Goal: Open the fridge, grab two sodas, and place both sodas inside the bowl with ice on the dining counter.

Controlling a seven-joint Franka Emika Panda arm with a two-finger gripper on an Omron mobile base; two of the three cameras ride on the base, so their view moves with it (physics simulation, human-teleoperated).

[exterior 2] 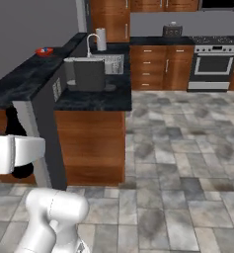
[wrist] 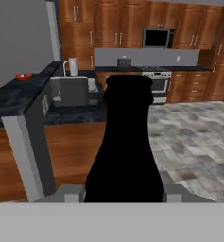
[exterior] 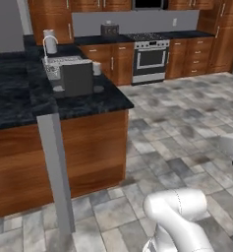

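We have the gripper [wrist: 123, 193] closed on the bottle [wrist: 124, 146], a slim black cola bottle with a rounded cap and a body that widens toward our fingers [wrist: 70, 193], filling the middle of the hand view. The bowl [exterior 2: 44, 51], small, round and red-orange, sits on the far end of the counter [exterior 2: 24, 79], whose black top is veined white over a brown wooden base, well apart from the bottle.
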